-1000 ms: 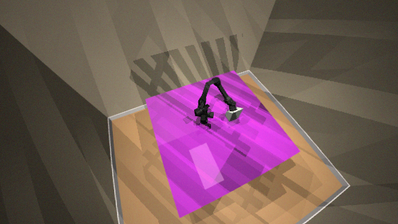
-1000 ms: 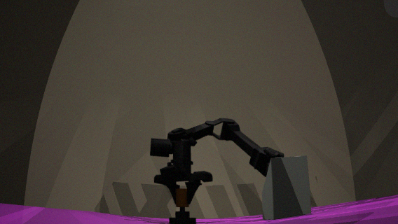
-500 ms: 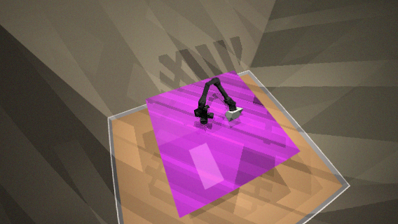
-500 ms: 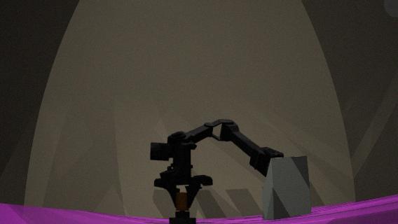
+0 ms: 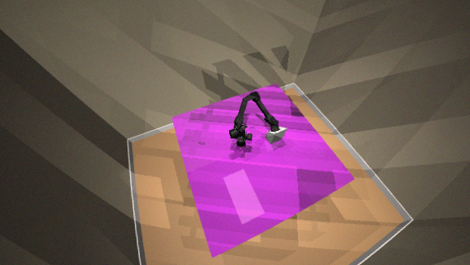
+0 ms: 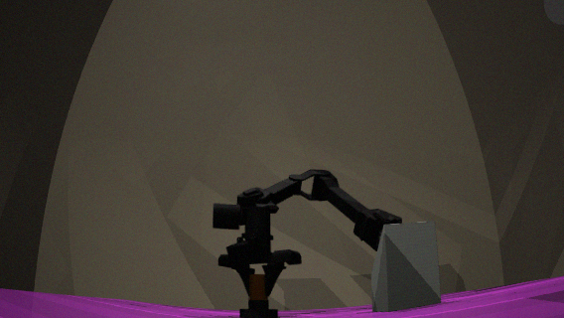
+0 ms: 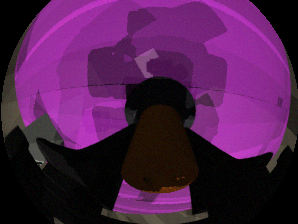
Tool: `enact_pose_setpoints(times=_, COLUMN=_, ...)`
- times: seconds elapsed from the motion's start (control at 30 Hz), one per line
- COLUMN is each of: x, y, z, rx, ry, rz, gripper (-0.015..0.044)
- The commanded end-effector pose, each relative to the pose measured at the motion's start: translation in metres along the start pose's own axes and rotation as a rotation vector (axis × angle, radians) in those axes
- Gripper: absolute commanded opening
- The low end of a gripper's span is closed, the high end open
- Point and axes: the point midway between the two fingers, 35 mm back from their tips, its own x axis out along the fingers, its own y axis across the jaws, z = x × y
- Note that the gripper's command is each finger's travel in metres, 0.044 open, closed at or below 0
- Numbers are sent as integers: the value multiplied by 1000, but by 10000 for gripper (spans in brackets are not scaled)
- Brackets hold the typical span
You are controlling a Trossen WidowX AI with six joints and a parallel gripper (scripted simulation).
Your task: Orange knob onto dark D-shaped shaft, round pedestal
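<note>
The orange knob (image 6: 257,287) (image 7: 160,150) is upright between the fingers, mostly in shade. My gripper (image 6: 257,294) (image 7: 160,130) points straight down and is shut on it. The round pedestal (image 6: 258,313) (image 7: 160,89) is dark and lies directly below the knob. In the exterior view a short dark section shows between the orange part and the pedestal's wider top; whether it is shaft or shaded knob I cannot tell. The shaft's flat side is hidden. In the top view the gripper area is too small and dark to show the knob.
A grey angular block (image 5: 276,135) (image 6: 412,270) stands by the arm's base, to the right of the gripper in the exterior view. It also shows at the left of the wrist view (image 7: 44,135). A magenta mat (image 5: 273,232) lies under everything, with a pale rectangle (image 5: 244,196) on it.
</note>
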Motion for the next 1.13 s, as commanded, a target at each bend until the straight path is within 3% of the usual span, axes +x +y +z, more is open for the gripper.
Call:
enact_pose_setpoints(times=0.0, x=-1, y=0, z=0, rx=1, ry=-1, rz=-1, gripper=184)
enact_pose_setpoints(times=0.33, x=-1, y=0, z=0, rx=1, ry=-1, rz=-1, gripper=440)
enact_pose_setpoints(times=0.53, x=-3, y=0, z=1, rx=1, ry=-1, rz=0, gripper=440)
enact_pose_setpoints(times=0.77, x=-95, y=0, z=1, rx=-2, ry=-4, rz=2, gripper=440)
enact_pose_setpoints(times=1.1, x=-97, y=-1, z=5, rx=-1, ry=-3, rz=2, gripper=440)
